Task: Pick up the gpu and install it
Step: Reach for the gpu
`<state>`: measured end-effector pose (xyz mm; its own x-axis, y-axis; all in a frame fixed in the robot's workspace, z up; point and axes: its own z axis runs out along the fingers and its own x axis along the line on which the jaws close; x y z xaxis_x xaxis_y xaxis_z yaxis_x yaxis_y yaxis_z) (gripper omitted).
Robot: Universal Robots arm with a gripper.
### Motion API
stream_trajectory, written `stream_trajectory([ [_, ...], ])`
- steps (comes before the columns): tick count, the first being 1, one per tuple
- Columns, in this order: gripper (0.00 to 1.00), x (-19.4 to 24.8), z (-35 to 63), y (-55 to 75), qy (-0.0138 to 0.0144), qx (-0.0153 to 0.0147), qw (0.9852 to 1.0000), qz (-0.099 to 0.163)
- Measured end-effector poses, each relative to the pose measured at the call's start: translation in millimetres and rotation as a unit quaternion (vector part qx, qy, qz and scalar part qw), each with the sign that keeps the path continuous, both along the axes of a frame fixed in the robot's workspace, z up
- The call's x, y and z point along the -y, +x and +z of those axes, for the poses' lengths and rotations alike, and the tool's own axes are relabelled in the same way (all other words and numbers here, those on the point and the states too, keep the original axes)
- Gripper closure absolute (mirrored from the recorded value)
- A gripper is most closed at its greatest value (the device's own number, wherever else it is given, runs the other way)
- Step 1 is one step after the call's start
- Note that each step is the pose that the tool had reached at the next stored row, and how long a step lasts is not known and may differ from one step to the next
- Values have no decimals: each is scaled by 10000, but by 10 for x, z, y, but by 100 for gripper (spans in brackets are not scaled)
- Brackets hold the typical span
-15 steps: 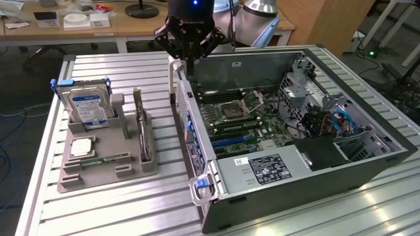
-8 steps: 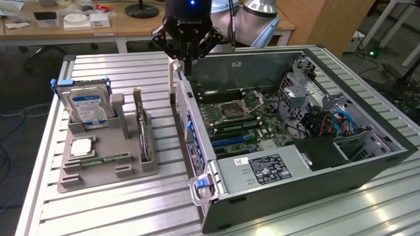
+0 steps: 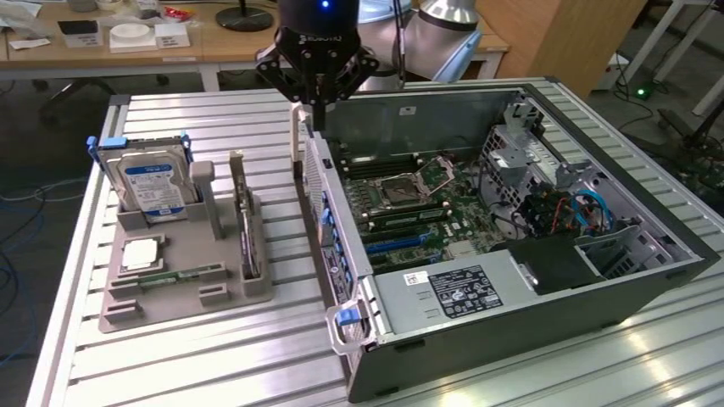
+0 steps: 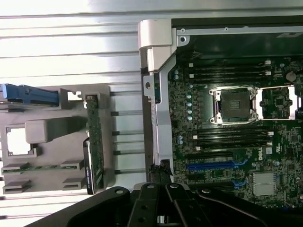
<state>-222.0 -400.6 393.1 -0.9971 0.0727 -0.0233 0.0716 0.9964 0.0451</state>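
Observation:
The gpu [image 3: 241, 222] is a thin dark green card standing on edge in a slot of the grey holder [image 3: 169, 309], to the exterior view's left of the open computer case [image 3: 633, 280]. In the wrist view the gpu [image 4: 94, 142] shows edge-on in the holder [image 4: 57, 132]. My gripper [image 3: 318, 114] hangs shut and empty above the case's left wall at its back corner, well behind the gpu and apart from it. In the wrist view, the gripper [image 4: 160, 172] has its black fingers pressed together over the case wall [image 4: 158, 118].
A silver hard drive with a blue label [image 3: 153, 188] stands at the holder's back. A processor chip [image 3: 142, 253] and a memory stick [image 3: 183, 275] lie in the holder. The motherboard [image 4: 236, 142] has blue slots [image 4: 210, 165]. A desk [image 3: 114, 47] stands behind the slatted table [image 3: 203, 365].

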Motion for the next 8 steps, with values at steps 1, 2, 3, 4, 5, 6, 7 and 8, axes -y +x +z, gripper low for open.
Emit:
stream_trajectory([
  [1,89,0,0,-8,0,0,10000,0],
  [2,89,0,0,-16,0,0,10000,0],
  [3,89,1,0,-25,0,0,10000,0],
  [4,89,0,0,-33,0,0,10000,0],
  [5,89,1,0,-40,0,0,10000,0],
  [6,89,1,0,-48,0,0,10000,0],
  [7,89,0,0,-57,0,0,10000,0],
  [8,89,1,0,-64,0,0,10000,0],
])
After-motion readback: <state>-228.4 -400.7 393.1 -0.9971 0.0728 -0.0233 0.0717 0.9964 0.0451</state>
